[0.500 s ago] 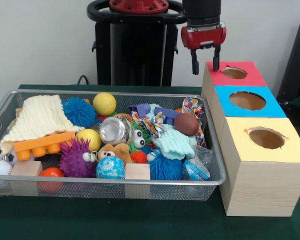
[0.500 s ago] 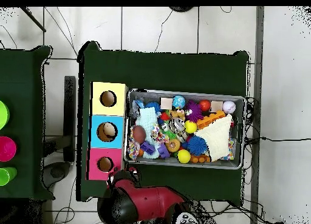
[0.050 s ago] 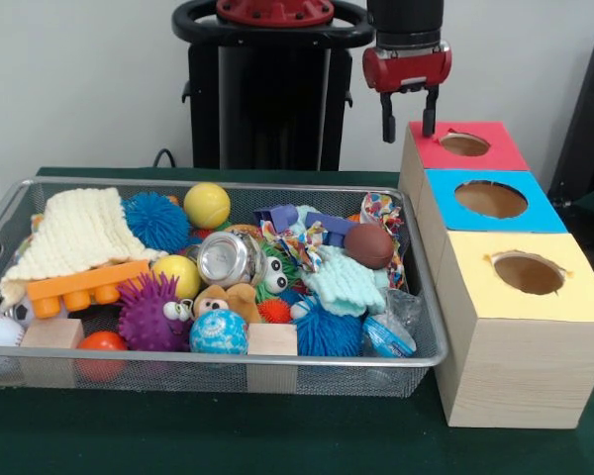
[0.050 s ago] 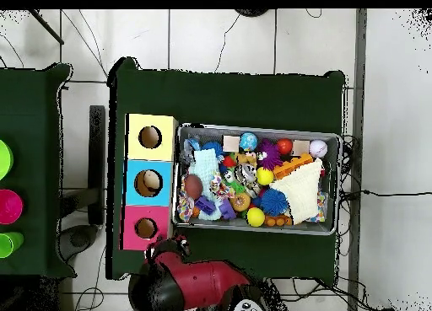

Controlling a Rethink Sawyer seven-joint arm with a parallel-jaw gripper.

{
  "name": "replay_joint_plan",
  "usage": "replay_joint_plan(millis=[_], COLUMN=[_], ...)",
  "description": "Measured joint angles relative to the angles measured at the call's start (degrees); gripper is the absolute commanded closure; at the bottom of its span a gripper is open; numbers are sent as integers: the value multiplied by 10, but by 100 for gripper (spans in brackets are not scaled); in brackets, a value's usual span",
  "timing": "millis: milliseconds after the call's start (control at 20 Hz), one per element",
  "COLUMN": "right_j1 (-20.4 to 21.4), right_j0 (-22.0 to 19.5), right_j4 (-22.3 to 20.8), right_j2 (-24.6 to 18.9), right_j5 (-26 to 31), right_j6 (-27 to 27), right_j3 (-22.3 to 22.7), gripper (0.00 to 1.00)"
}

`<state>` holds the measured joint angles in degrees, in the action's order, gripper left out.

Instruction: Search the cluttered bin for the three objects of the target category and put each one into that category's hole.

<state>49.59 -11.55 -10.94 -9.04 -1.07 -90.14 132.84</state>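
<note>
Nearest to me on the green counter (image 3: pixel 228 435), the wire bin (image 3: pixel 277 368) is crammed full: wooden blocks, a patterned blue ball (image 3: pixel 219 332) and a purple spiky ball (image 3: pixel 148 314) along the near wall, a yellow ball (image 3: pixel 207 205), a brown ball (image 3: pixel 368 244) and a cream knitted cloth (image 3: pixel 77 236) farther back. Right of the bin stand three wooden boxes in a row, the yellow-topped box (image 3: pixel 525 272) closest, the blue-topped box (image 3: pixel 490 200) behind it, and the red-topped box (image 3: pixel 464 145) farthest. What I can see of the three holes looks empty, though their depths are hidden. Which category is wanted I cannot tell, so the three target objects are presumably somewhere in that heap. Beyond, the claw (image 3: pixel 407 115) hangs high by the red-topped box's far left corner, fingers spread and carrying nothing. By my reckoning the sorting has barely begun, with every pick left to do.
</note>
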Motion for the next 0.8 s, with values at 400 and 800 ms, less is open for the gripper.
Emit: replay_joint_plan(millis=[400,800], right_j1=[3,3], right_j0=[-8,-41], right_j4=[0,0], right_j2=[0,-7], right_j5=[41,84], right_j6=[0,0], right_j3=[-7,-14], gripper=[0,0])
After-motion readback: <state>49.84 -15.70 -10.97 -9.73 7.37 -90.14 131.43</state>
